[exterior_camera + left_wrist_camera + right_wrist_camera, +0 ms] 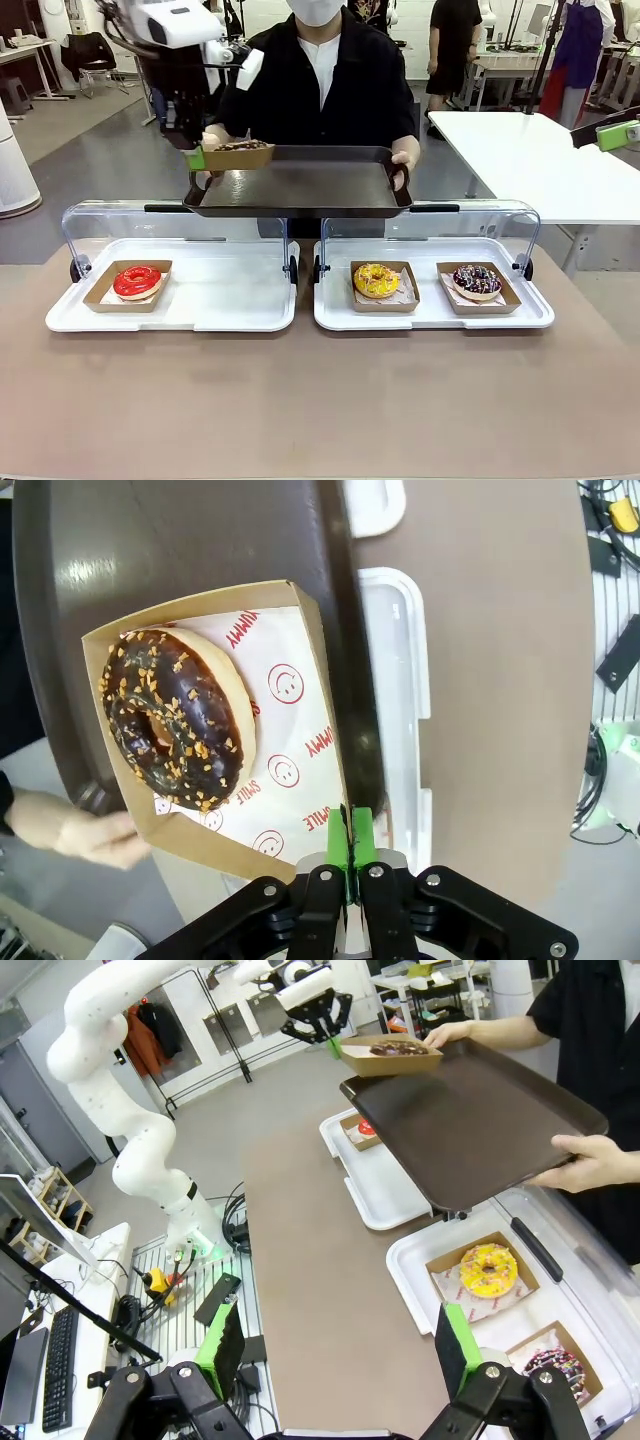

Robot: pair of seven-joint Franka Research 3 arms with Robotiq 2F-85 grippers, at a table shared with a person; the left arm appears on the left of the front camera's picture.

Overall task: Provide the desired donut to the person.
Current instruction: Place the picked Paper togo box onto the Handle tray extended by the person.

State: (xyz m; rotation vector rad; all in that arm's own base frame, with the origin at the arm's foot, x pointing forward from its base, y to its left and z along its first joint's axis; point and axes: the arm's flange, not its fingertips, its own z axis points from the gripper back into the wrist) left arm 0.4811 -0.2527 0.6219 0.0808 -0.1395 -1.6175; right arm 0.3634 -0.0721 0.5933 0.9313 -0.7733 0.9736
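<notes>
Chocolate donut [240,146], riding in its paper box [240,158] over the far-left corner of the dark tray [300,208], held up by the person [330,90] on the far side of the table. Pinching the box's thin wall with the left gripper [196,158], clamped tight on it. Parking the right gripper [340,1345] high on the right side, jaws wide apart, gripping nothing. Hard telling if the box is resting on the tray or hovering just above. Guessing at the risks: letting go with part of the box overhanging the rim and tipping it off, or buckling the paper wall with that one-edge pinch and sliding the donut out. Also risking a spill from any tray wobble.
</notes>
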